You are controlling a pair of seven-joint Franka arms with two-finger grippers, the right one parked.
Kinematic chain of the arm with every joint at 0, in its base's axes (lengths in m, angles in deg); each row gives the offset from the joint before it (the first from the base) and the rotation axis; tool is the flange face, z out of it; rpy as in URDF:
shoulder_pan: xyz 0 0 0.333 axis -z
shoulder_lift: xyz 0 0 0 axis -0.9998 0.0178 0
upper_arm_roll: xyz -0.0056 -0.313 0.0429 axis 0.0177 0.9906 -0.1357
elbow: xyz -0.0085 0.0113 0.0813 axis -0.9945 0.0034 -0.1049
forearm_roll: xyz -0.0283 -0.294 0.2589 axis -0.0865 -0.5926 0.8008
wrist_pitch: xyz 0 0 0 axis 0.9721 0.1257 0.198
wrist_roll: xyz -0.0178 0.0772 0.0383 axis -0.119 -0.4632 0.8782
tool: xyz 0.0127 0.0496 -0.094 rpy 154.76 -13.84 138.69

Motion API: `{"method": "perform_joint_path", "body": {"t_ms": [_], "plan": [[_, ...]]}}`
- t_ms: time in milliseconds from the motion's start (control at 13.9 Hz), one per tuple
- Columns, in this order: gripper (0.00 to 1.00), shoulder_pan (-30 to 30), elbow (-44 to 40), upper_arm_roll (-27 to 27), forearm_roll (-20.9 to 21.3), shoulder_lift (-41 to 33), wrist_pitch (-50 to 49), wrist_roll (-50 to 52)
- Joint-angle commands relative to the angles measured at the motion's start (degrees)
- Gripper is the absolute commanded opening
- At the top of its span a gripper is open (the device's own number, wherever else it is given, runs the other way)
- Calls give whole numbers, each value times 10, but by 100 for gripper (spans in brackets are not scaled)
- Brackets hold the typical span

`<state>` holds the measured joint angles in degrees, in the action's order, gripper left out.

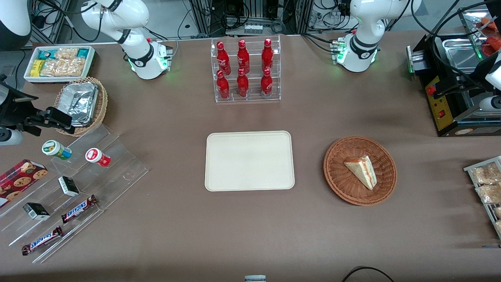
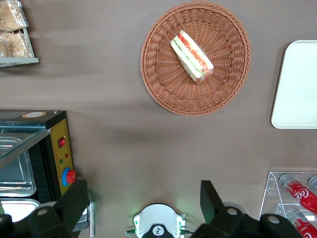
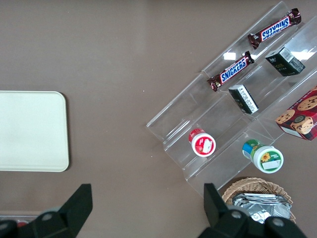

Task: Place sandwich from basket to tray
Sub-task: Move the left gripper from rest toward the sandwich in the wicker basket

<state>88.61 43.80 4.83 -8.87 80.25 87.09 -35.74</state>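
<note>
The sandwich (image 1: pixel 362 170) (image 2: pixel 192 56), a pale bread wedge with a red and green filling stripe, lies in the round reddish-brown wicker basket (image 1: pixel 339 156) (image 2: pixel 163 84). The cream-white tray (image 1: pixel 249 160) (image 2: pixel 297 84) lies flat at the table's middle, beside the basket, with nothing on it. My left gripper (image 1: pixel 450 88) (image 2: pixel 142 201) hangs high at the working arm's end of the table, over the edge of a black machine. It is well apart from the basket and farther from the front camera. Its fingers (image 2: pixel 74 198) are spread wide open and hold nothing.
A black machine with a yellow panel (image 1: pixel 440 102) (image 2: pixel 62 153) stands under the gripper. A clear rack of red bottles (image 1: pixel 245 70) stands farther back than the tray. A wire rack of snack packets (image 1: pixel 485 184) lies near the basket. A stepped acrylic display (image 1: pixel 70 188) sits toward the parked arm's end.
</note>
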Motion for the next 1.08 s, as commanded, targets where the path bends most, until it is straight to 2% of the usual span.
{"method": "perform_joint_path", "body": {"t_ms": [0, 361, 505, 866, 1010], "plan": [[100, 6, 6, 6, 23, -5, 1, -10], [100, 5, 18, 20, 36, 61, 56, 34], [100, 13, 49, 20, 36, 90, 109, 112], [100, 53, 181, 20, 29, 104, 306, 332], [100, 65, 212, 20, 29, 117, 366, 389]]}}
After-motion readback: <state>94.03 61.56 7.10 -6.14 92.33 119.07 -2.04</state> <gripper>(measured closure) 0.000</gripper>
